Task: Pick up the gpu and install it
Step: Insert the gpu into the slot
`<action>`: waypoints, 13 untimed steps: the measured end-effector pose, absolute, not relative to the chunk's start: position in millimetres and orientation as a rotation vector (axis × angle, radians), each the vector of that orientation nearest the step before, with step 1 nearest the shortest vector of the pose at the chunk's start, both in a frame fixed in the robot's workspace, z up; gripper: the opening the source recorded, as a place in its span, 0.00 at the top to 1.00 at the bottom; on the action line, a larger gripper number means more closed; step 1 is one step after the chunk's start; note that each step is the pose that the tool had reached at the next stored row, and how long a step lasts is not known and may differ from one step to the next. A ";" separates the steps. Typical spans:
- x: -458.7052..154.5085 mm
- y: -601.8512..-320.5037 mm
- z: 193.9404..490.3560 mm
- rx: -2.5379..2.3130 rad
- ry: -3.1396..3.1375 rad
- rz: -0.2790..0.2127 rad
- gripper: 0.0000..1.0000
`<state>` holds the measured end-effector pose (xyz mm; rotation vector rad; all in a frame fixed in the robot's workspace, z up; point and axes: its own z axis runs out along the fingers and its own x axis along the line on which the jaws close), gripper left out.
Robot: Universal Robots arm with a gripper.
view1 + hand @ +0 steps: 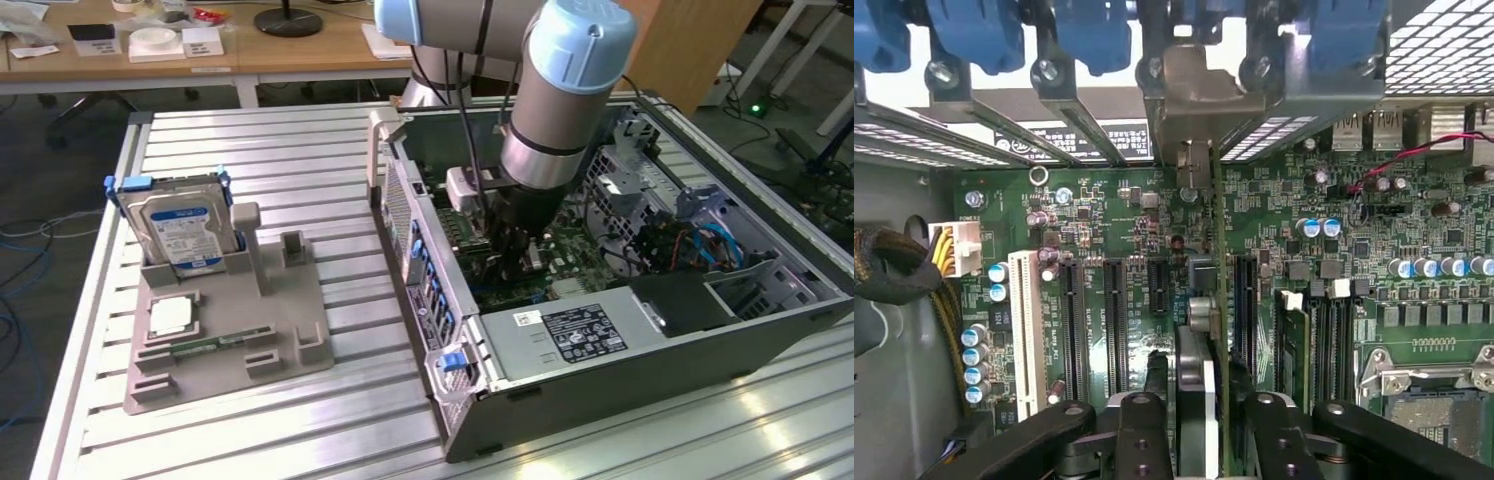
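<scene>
Item: gpu (1199, 330), standing on edge inside the open computer case (787, 315), its lower edge sitting in a slot of the green motherboard (1104, 215), its metal bracket (1199, 100) lying against the rear slot openings of the case, beside the blue slot latches (1089, 30)

Item: gripper (1199, 425), reaching down into the case from above and hanging directly over the card; the black fingers (1144, 430) are flanking the card on both sides, partly spread. Whether the pads are pressing on the card cannot be told

Item: arm (567, 90), grey with light blue joint caps, descending into the middle of the case

Item: grey parts holder (287, 340), lying on the slatted table (267, 150) well apart from the case, toward the exterior view's left; a silver hard drive with a blue label (180, 225) is standing upright in it, and a narrow green memory stick (200, 347) is lying flat in it
</scene>
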<state>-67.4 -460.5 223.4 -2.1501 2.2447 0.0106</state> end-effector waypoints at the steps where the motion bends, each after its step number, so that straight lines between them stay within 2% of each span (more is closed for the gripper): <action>1: -67.3 -460.6 224.1 -2.150 2.245 0.011 0.65; 13: -67.3 -460.5 273.9 -2.149 2.243 0.008 0.65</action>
